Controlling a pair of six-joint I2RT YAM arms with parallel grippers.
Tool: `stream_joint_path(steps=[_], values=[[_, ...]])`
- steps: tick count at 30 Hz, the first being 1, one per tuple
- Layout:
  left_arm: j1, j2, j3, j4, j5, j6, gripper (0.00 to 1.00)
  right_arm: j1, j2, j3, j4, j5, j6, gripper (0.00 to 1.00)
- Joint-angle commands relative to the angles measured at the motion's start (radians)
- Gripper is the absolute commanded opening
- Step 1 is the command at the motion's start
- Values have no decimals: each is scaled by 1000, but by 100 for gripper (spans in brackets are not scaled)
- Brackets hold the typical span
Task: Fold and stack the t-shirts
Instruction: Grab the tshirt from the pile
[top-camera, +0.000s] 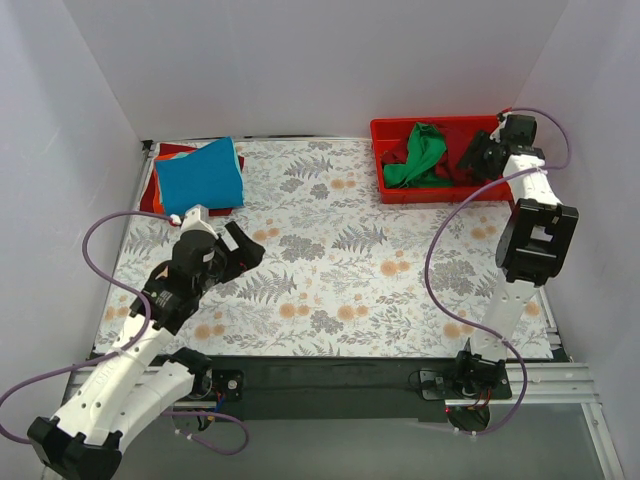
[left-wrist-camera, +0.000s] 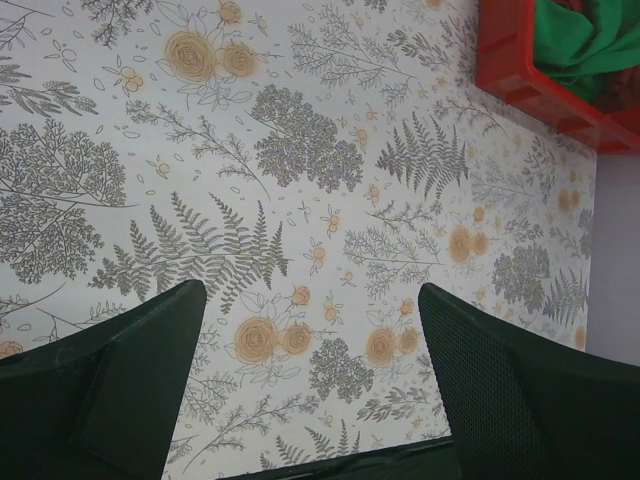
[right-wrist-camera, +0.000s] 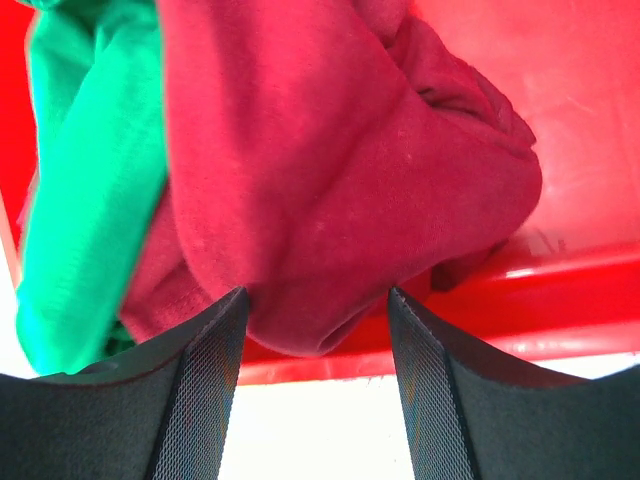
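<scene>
A folded bright blue t-shirt (top-camera: 200, 177) lies at the back left on top of a red one (top-camera: 172, 150) and an orange one (top-camera: 148, 196). A green t-shirt (top-camera: 420, 155) lies crumpled in the red tray (top-camera: 385, 130) at the back right. My right gripper (top-camera: 478, 158) reaches into that tray. In its wrist view the right gripper (right-wrist-camera: 315, 300) is open, with a bulge of the dark red t-shirt (right-wrist-camera: 330, 170) between its fingertips and the green t-shirt (right-wrist-camera: 90, 180) to the left. My left gripper (top-camera: 243, 250) hangs open and empty over the floral cloth (left-wrist-camera: 300, 150).
White walls enclose the table on three sides. The red tray (left-wrist-camera: 530, 75) with the green t-shirt (left-wrist-camera: 580, 40) shows at the top right of the left wrist view. The floral table cloth (top-camera: 340, 270) covers the middle. Purple cables loop beside both arms.
</scene>
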Motion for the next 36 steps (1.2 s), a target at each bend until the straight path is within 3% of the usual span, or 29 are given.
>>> stream_joint_path(steps=[1,6,8,9,10,13,18,24,31,36], values=[[-2,-17,-4,15,8,14,87,0,46,60,40,-17,-13,64],[-2,-40,-1,-5,5,13,87,2,133,162,18,-49,-7,61],[-2,-45,2,-16,4,11,87,2,156,178,18,-81,5,51],[-1,-46,5,-17,4,11,86,2,161,188,17,-91,17,44],[-1,-51,7,-22,2,11,87,2,161,192,17,-100,22,27],[-1,-54,13,-33,-1,13,87,6,121,178,15,-135,43,2],[-1,-60,10,-34,-15,13,87,26,-107,181,76,-16,56,1],[-1,-45,-1,10,7,13,87,28,-213,423,67,49,103,1],[-1,-68,-13,21,2,14,87,55,-498,313,357,26,200,1],[-2,-94,-28,26,13,8,87,74,-538,366,409,-5,203,1]])
